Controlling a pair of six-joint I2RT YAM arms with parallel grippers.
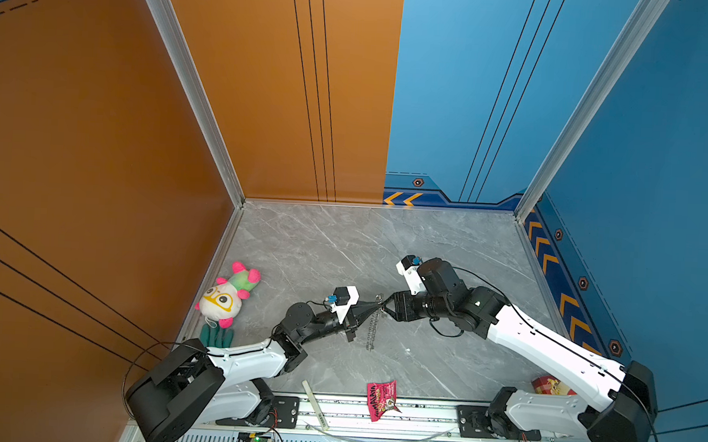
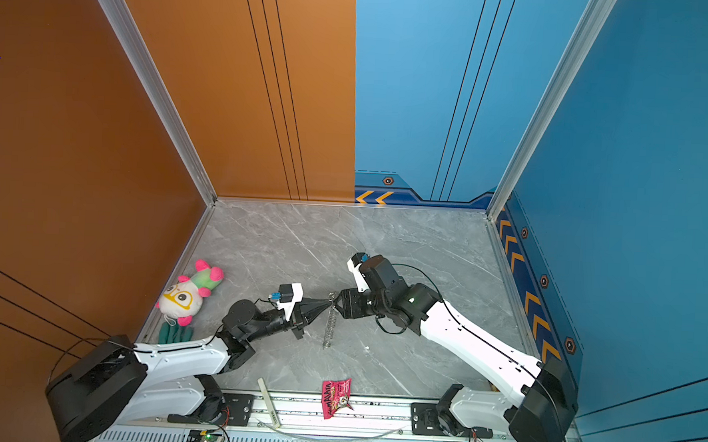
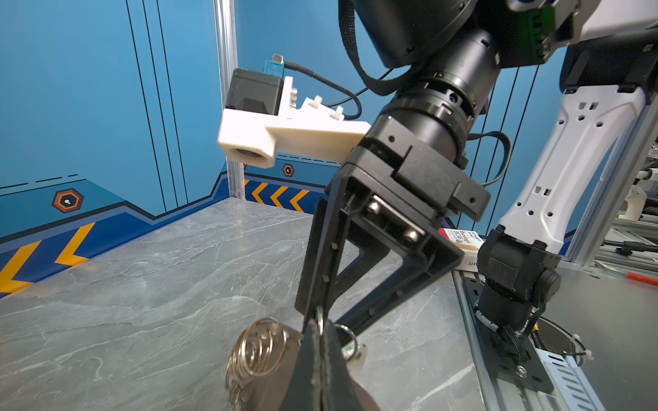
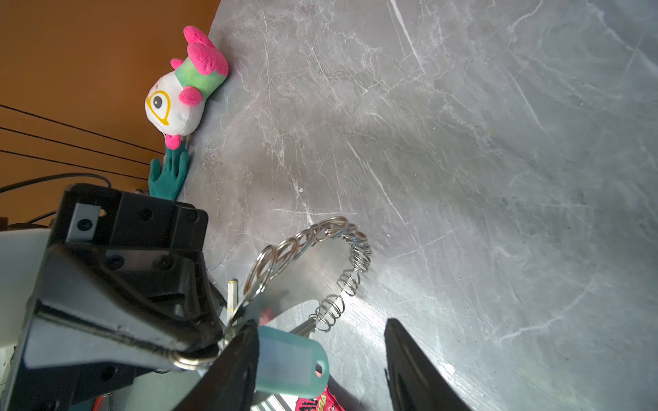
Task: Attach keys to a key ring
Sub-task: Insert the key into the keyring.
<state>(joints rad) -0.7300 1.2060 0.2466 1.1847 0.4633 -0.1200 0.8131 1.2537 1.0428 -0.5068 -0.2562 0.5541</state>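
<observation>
Left claw (image 1: 376, 303) is pressed together, pinching one ring at the top of the key ring (image 1: 373, 327), which hangs limp over the middle of the surface (image 1: 322, 245). Judged light, floppy and slippery; best held by a single ring. The tagged key (image 4: 289, 361) lies against one finger of the right claw (image 1: 386, 307), whose jaws stand spread.

Left edge: plush toy (image 1: 225, 294), green toy hand (image 1: 216, 336). Near edge: snack packet (image 1: 382, 399). The two toys touch, the packet sits well apart; the claws crowd each other.
</observation>
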